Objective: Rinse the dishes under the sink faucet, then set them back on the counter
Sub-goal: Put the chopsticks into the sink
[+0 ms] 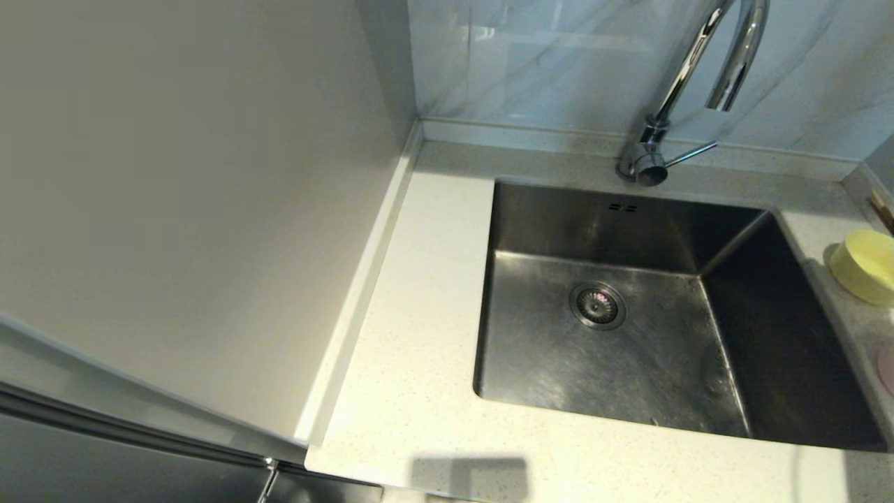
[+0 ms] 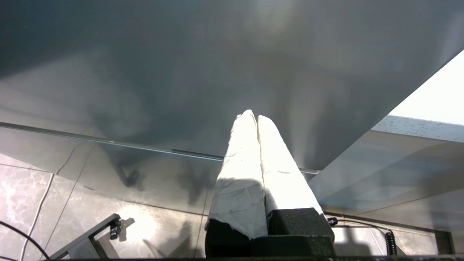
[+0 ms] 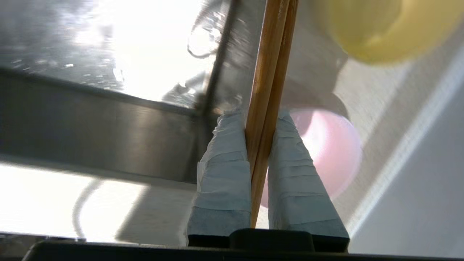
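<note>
My right gripper [image 3: 259, 114] is shut on the brown wooden chopsticks [image 3: 270, 72], which run out past its fingertips. Behind its fingers the pale pink bowl [image 3: 333, 152] sits on the speckled counter [image 3: 377, 94], with the pale yellow bowl [image 3: 377, 32] further along. The sink's steel wall [image 3: 90, 127] is beside them. In the head view the yellow bowl [image 1: 869, 265], a sliver of the pink bowl [image 1: 888, 370] and the chopsticks' end [image 1: 882, 209] show at the right edge. No water runs from the chrome faucet [image 1: 688, 66]. The sink [image 1: 594, 230] holds only its drain strainer [image 1: 598, 305].
A tall grey cabinet panel [image 1: 174, 175] walls off the counter [image 1: 419, 314] on the left. The glossy marble-look wall panel [image 1: 545, 63] stands behind the faucet's side lever [image 1: 691, 152]. My left gripper [image 2: 253, 116] is parked low, shut, facing a grey cabinet front.
</note>
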{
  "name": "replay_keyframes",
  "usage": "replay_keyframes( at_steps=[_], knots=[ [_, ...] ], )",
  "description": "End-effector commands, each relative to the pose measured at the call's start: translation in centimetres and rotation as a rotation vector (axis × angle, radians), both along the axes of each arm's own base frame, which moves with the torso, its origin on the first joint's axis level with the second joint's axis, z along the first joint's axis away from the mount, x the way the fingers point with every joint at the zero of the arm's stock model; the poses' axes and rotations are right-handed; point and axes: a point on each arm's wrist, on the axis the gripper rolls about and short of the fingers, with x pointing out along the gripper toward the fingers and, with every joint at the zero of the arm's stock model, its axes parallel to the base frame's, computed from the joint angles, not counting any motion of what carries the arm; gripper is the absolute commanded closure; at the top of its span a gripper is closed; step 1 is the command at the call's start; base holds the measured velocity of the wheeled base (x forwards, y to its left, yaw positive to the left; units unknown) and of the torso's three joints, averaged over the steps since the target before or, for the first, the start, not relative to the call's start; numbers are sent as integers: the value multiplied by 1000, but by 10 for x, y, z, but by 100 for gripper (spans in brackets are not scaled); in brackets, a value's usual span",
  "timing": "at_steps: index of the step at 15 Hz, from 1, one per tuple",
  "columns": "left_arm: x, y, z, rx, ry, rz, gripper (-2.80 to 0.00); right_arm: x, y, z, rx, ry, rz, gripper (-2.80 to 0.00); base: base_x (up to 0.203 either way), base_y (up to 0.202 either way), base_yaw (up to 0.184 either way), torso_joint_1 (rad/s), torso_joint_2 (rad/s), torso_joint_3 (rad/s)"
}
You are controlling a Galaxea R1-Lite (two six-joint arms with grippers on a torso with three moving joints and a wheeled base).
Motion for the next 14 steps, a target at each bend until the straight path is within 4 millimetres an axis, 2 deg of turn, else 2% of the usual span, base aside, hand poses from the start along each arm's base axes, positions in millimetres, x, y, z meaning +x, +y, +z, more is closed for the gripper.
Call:
replay_keyframes(
  at_steps=[1, 5, 10, 14],
  knots=[
    [0, 0, 0, 0, -3, 1, 0, -1, 24, 7, -22, -16, 74, 0, 0, 0, 0, 0, 0, 0],
    [0, 0, 0, 0, -3, 1, 0, 30, 54, -7, -15, 58, 49, 0, 0, 0, 0, 0, 0, 0],
    [0, 0, 0, 0, -3, 1, 0, 92, 60, -53, -103, -3, -62, 0, 0, 0, 0, 0, 0, 0],
    [0, 0, 0, 0, -3, 1, 0, 122, 68, -85, -150, 31, -90, 0, 0, 0, 0, 0, 0, 0]
  ],
)
